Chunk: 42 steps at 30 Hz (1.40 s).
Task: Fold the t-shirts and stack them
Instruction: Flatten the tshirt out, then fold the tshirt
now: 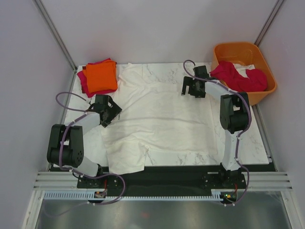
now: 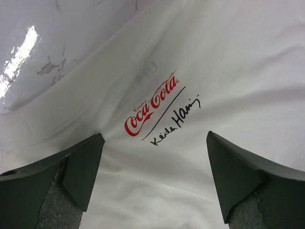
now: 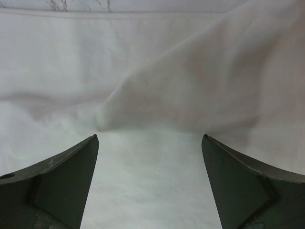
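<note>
— Left gripper (image 1: 108,110) was spread wide with nothing between the fingers, hanging over the left side of the big white t-shirt (image 1: 162,119). Its wrist cam had the red Coca-Cola script (image 2: 151,106) and a black signature under it, right ahead of the open jaws.
— And the right gripper (image 1: 193,88)?
— Same deal, wide apart and empty, over the far right part of that shirt, with a soft ridge of cloth (image 3: 143,95) in front of it. Couldn't tell if either one actually touched the fabric.
— Where was the shirt lying?
— Spread across the middle of the marble worktop (image 1: 257,138), a bit rumpled, with its near left corner lapping past the front edge.
— Other tees?
— Folded orange t-shirt (image 1: 101,76) sat on a magenta-red one (image 1: 82,82) at the far left corner, just beside the white shirt. Another magenta-red t-shirt (image 1: 238,77) was bunched in the orange tub (image 1: 225,52) off the far right corner, with some white cloth (image 1: 246,67) behind it.
</note>
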{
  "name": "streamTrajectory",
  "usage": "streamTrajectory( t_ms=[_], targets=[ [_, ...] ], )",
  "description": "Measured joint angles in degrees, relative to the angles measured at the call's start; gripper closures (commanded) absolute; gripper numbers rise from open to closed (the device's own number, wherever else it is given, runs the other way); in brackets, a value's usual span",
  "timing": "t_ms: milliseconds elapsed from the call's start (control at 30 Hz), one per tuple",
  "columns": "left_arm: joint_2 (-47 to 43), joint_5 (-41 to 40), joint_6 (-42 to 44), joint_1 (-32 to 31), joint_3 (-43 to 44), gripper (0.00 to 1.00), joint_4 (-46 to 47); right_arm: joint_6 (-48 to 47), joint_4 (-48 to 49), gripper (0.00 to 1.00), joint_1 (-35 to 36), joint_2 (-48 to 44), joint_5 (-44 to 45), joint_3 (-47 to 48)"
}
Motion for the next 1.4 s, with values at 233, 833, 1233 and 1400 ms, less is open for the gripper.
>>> streamTrajectory(
  t_ms=[233,833,1233,1400],
  targets=[
    [-3.8,0.5,-0.5,-0.6,-1.0,0.00,-3.8,0.0,-1.8,0.02,1.0,-1.6,-1.8,1.0],
    [-33.8,0.5,0.4,-8.6,0.7,0.03,-19.6,6.8,-1.7,0.02,14.4,-42.0,9.6,-27.8],
    [-39.6,2.3,-3.7,-38.4,-13.9,0.05,-30.3,7.8,-3.8,0.02,19.4,-49.7,11.7,-35.0],
    [-30.6,-8.2,-29.2,-53.0,-6.7,0.00,-53.7,6.4,-3.3,0.02,19.4,-48.7,11.4,-35.3]
  ],
)
